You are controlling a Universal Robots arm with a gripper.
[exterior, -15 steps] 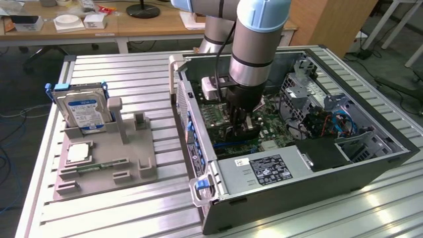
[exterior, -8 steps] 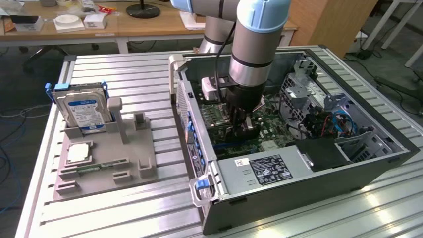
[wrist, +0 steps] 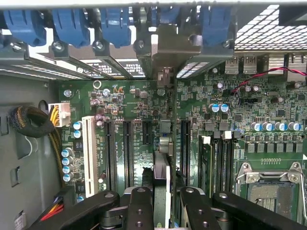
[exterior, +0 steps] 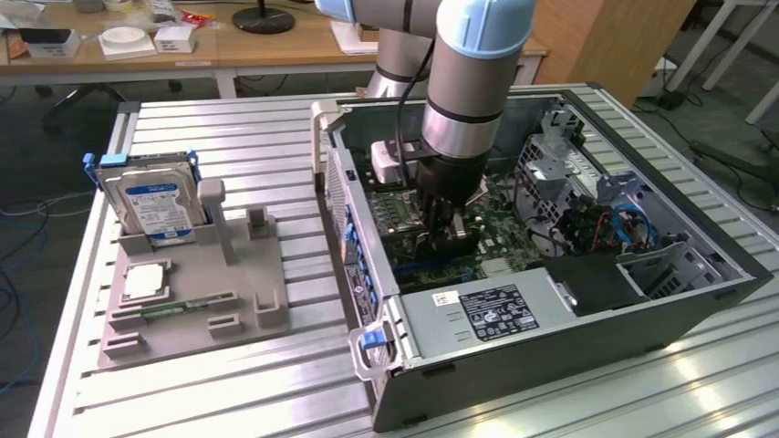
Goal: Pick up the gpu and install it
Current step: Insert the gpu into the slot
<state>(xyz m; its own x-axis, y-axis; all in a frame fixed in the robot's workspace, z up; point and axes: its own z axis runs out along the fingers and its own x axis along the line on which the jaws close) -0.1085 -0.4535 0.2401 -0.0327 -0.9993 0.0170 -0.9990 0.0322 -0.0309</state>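
Gripper (wrist: 162, 203) clamped on gpu (wrist: 162, 165). Card upright, edge-on, inside PC case (exterior: 585, 356) over mobo (wrist: 120, 100) slots. Bracket end at case rear wall by blue clips (wrist: 115, 24). Seated or not: can't tell.

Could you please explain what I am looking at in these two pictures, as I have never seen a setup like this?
The grey and blue machine is a robot arm with a gripper at its tip. The exterior view comes from a camera off the arm; the wrist view comes from a camera on the arm, looking down past the gripper's fingers. On the ribbed metal table stand an open computer case and, on the exterior view's left, a grey holder with a hard drive and a memory stick. The arm reaches into the case. The gripper holds the gpu, a thin card seen edge-on, upright over the green motherboard and its slots.
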